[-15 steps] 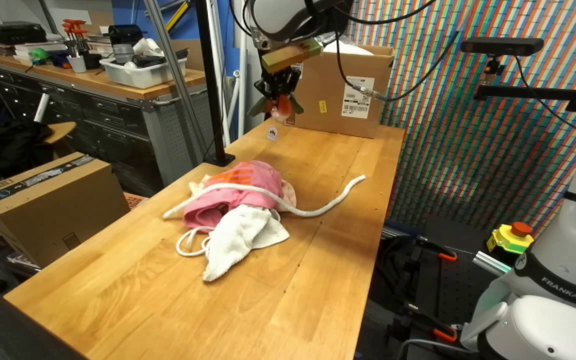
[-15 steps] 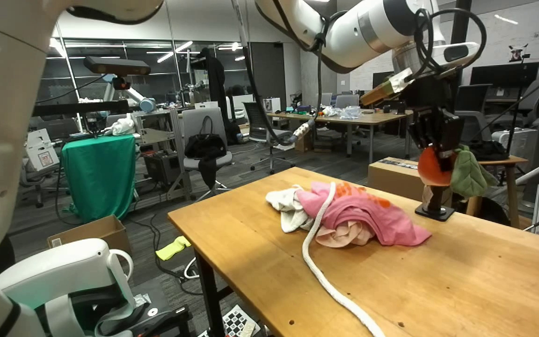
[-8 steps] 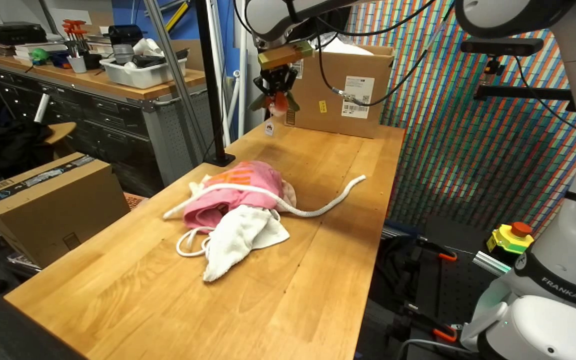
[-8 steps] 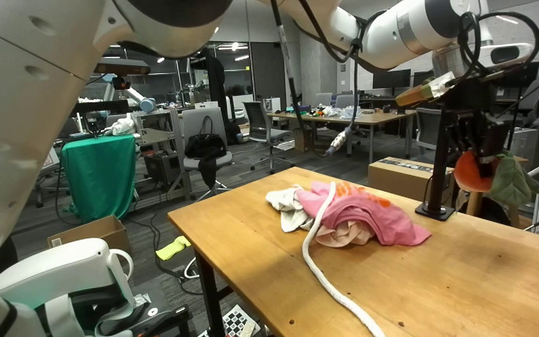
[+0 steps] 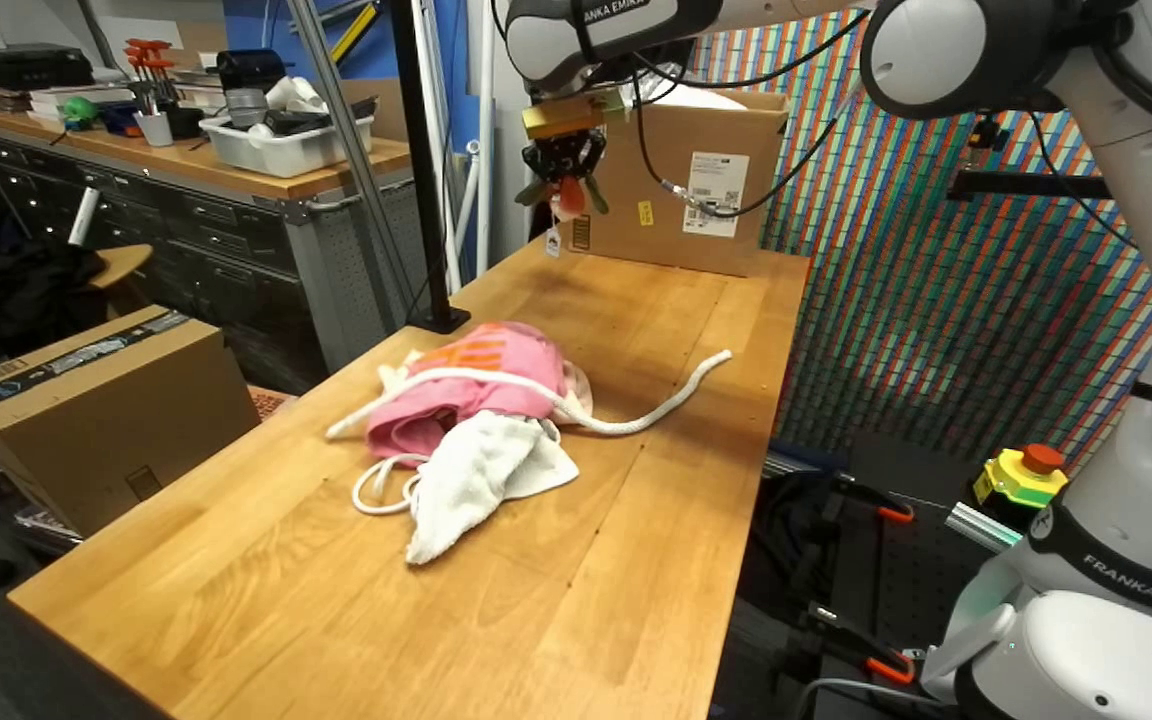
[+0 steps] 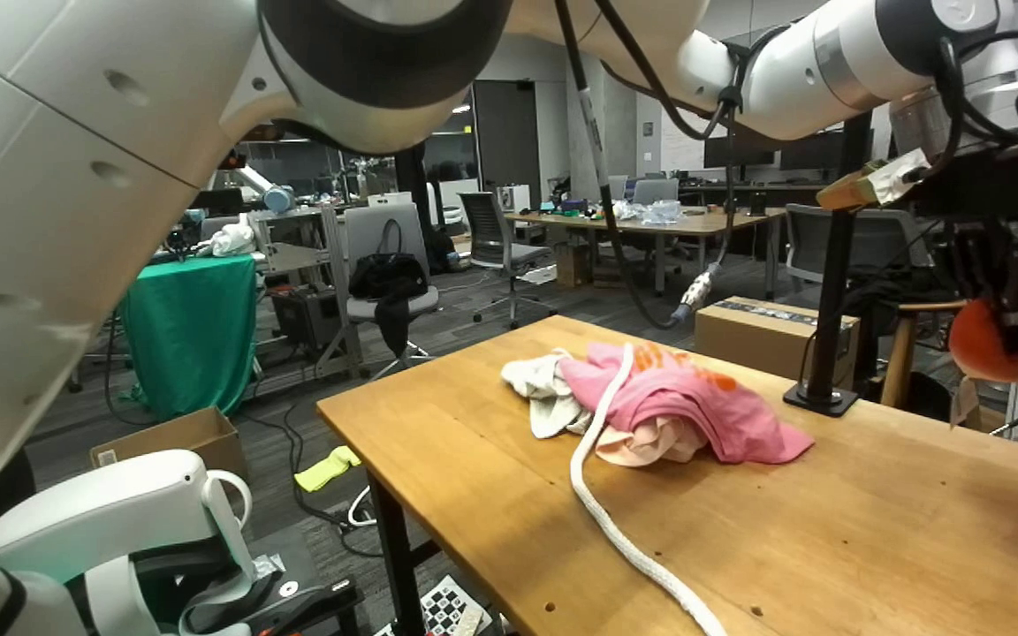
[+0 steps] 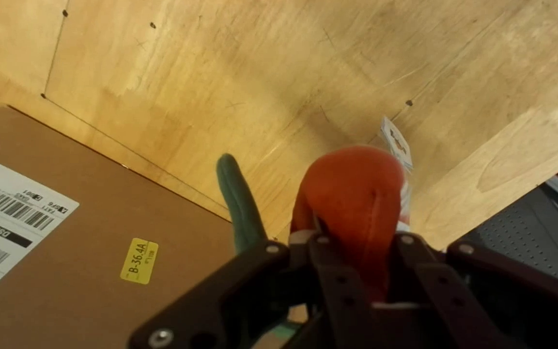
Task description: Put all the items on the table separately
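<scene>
1. Toy (image 7: 359,186): pinched in the gripper (image 7: 354,237), up above the tabletop (image 5: 626,310), near the big box (image 5: 656,140).
2. Well apart from the pink cloth (image 6: 695,395), white cloth (image 5: 481,480) and rope (image 5: 626,428).
3. Likely next: let go from up here, above the tabletop.

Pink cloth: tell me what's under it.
Peach fabric peeks out from under the pink cloth; whether it is a separate item cannot be told. Anything deeper is covered.
</scene>
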You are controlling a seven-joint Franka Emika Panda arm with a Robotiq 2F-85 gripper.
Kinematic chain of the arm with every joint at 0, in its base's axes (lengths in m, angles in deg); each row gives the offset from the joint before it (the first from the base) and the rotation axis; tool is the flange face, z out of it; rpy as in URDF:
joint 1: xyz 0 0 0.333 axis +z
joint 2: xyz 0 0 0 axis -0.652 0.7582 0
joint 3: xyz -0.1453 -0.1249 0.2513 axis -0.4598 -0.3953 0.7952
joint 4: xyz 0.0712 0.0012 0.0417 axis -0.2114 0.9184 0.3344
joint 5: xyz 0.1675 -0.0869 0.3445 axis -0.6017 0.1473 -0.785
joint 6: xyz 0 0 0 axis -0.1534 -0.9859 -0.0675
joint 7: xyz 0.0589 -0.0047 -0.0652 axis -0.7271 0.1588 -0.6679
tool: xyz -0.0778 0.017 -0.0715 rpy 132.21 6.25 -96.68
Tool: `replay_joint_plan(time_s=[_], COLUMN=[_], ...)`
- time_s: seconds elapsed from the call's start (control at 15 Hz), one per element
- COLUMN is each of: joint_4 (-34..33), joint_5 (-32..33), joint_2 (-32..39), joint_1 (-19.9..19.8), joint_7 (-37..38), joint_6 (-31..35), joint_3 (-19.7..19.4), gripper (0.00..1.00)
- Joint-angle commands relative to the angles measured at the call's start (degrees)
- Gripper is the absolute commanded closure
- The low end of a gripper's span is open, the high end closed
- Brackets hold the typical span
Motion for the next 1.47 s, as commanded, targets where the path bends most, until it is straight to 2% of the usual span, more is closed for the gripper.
replay_joint_plan(time_s=[0.0,0.07,0.47,0.53,0.73,0.93,1.2,1.4], joint_4=[-4.69,-4.67,-2.73,-2.38,-0.46,4.20,14.33,22.84], joint_5=[1.29,1.88,6.14,7.26,9.43,11.07,9.89,9.46], joint_2=[2.76,2.77,1.30,1.21,-0.19,-3.29,-9.85,-15.15], joint_1=[0.38,0.66,2.73,3.32,4.41,6.43,9.92,12.57], joint_7=[3.62,3.89,4.06,4.61,3.05,0.18,-5.76,-7.17], joint_6=[-0.13,-0.06,-0.12,0.21,-0.62,-0.94,-1.04,-0.88], joint_3=[-1.62,-1.88,-1.85,-2.11,-1.56,-0.40,2.03,4.24], gripper=[0.55,0.50,0.03,0.00,0.00,0.00,0.00,0.00])
